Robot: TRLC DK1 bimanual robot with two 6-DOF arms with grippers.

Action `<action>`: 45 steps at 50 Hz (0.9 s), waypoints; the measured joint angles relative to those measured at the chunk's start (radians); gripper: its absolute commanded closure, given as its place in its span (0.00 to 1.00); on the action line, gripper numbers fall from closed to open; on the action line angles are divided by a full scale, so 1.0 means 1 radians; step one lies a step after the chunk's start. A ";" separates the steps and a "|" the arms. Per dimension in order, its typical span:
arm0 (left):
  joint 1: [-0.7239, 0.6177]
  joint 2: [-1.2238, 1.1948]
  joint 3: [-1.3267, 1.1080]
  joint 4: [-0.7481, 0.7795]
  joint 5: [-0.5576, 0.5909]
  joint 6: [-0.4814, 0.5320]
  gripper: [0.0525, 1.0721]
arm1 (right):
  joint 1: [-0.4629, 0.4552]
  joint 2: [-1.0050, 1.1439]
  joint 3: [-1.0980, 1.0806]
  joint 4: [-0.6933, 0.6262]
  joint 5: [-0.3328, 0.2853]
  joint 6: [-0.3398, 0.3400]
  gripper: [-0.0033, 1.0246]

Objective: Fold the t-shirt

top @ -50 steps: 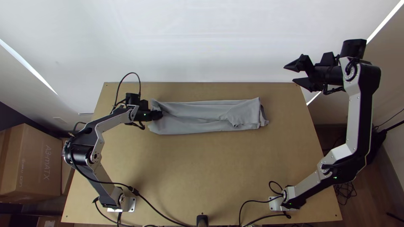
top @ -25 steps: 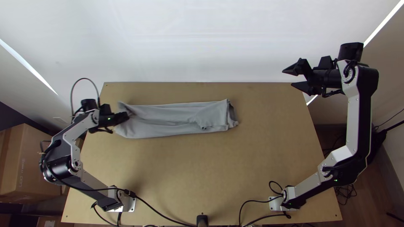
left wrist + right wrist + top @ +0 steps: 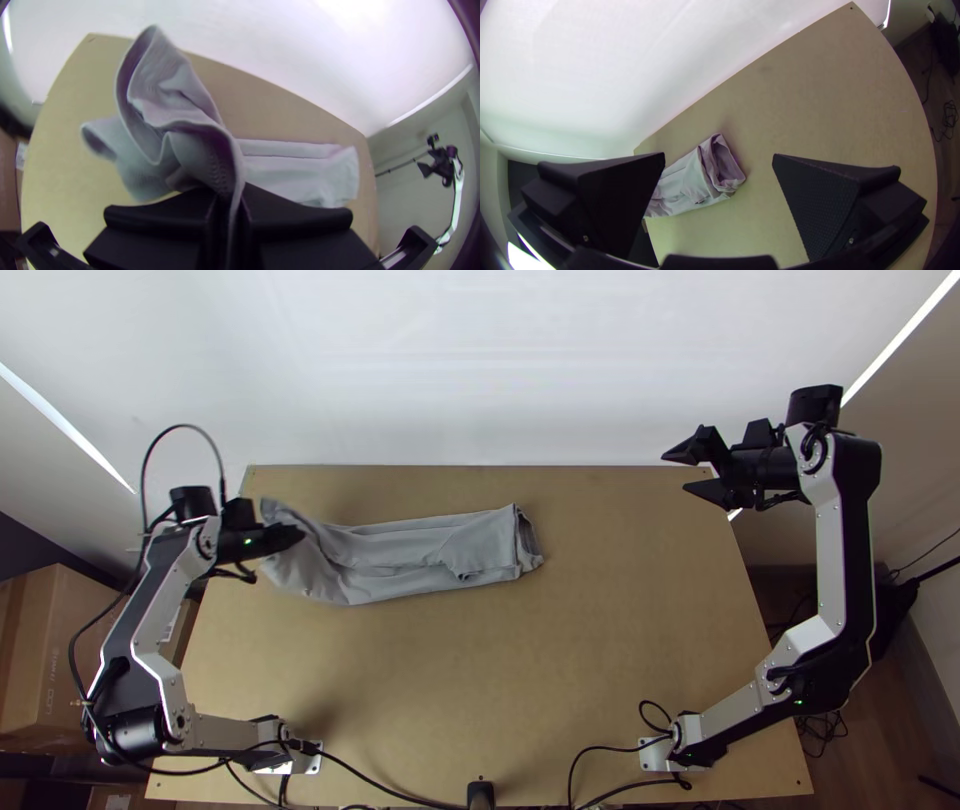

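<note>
Grey fabric t-shirt (image 3: pixel 400 558) lay stripwise on light wooden table (image 3: pixel 450 690), left end pinched by black flat-fingered left gripper (image 3: pixel 297 536), probably for folding it over; matching black right gripper (image 3: pixel 676 472) hung spread, likely to avoid interfering.

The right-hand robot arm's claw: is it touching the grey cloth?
No, the right gripper hangs open beyond the table's far corner, well apart from the cloth.
</note>
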 measured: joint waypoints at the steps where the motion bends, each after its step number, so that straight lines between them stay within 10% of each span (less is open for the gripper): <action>1: -0.031 -0.007 0.009 0.000 0.000 -0.010 0.98 | 0.000 0.000 -0.003 0.000 0.000 -0.001 0.04; 45: -0.666 0.438 0.612 -0.026 -0.144 -0.320 0.98 | -0.041 -0.085 -0.123 0.026 0.000 -0.018 0.04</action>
